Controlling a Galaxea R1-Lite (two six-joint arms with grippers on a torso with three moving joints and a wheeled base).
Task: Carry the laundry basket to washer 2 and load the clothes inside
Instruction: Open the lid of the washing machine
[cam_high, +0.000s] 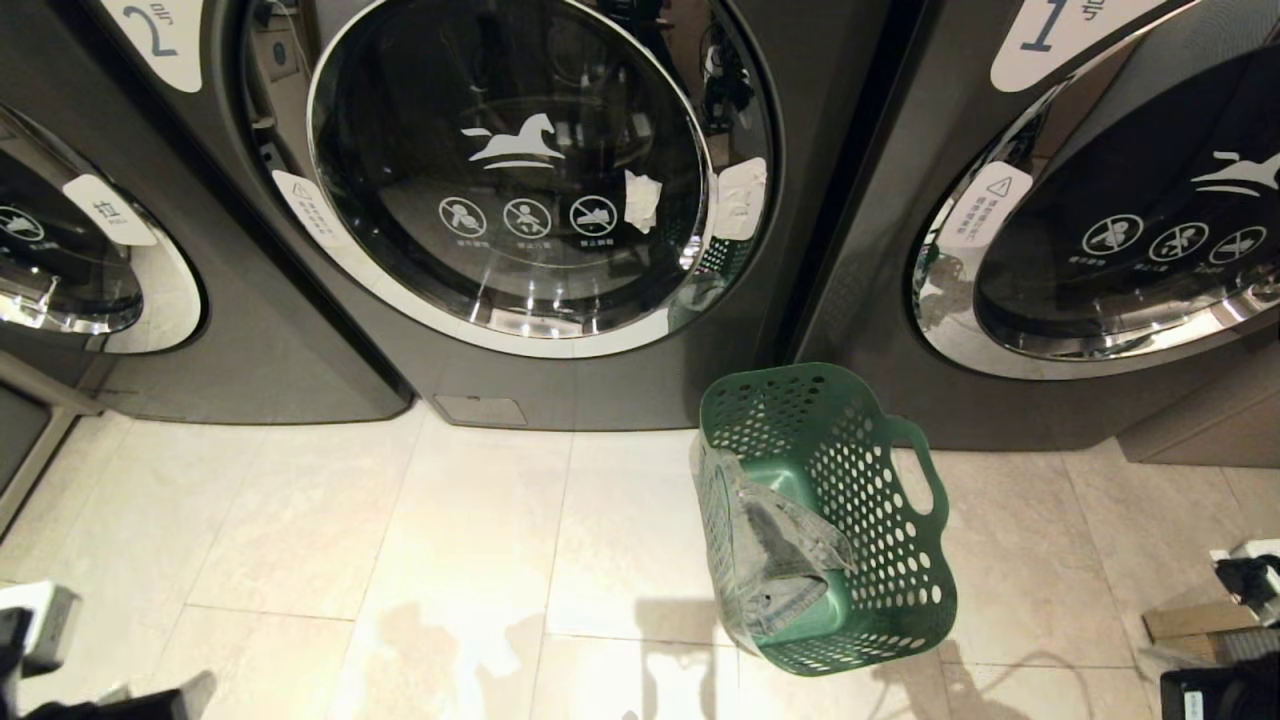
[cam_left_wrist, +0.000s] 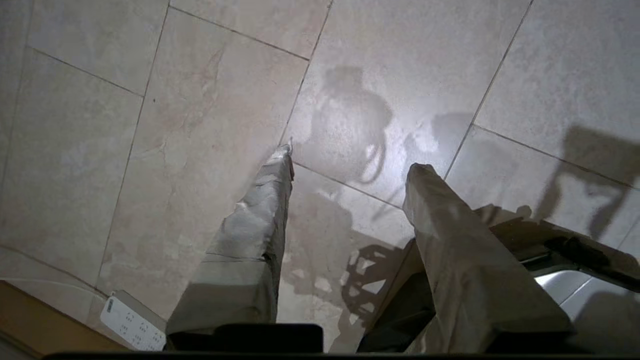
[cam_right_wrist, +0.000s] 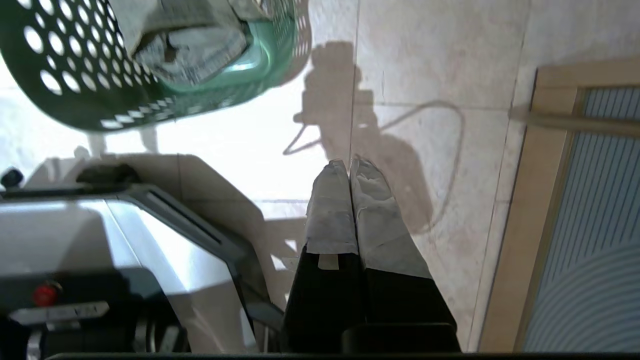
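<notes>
The basket (cam_high: 830, 520) stands on the floor (cam_high: 400, 540) right of centre, just in front of the gap between washer 2 (cam_high: 500, 200) and the washer marked 1 (cam_high: 1100, 200), whose doors both look shut. It seems to lean toward the left, its open mouth facing the camera. The clothes (cam_high: 775, 560) lie crumpled along its left inner wall and bottom. Neither arm touches anything. The left gripper (cam_left_wrist: 350, 165) hangs over bare tile at the near left with its fingers apart and nothing between them. The right gripper (cam_right_wrist: 348, 170) hovers near the basket's near right side with its fingers pressed together, empty. The basket is probably light and stiff, with a rim that flexes a little; its slot handle (cam_high: 925, 470) on the right is the sound place to grip. The garment is soft and limp, so a pinch on a raised fold should lift it, though it may drape or snag on the perforations.
</notes>
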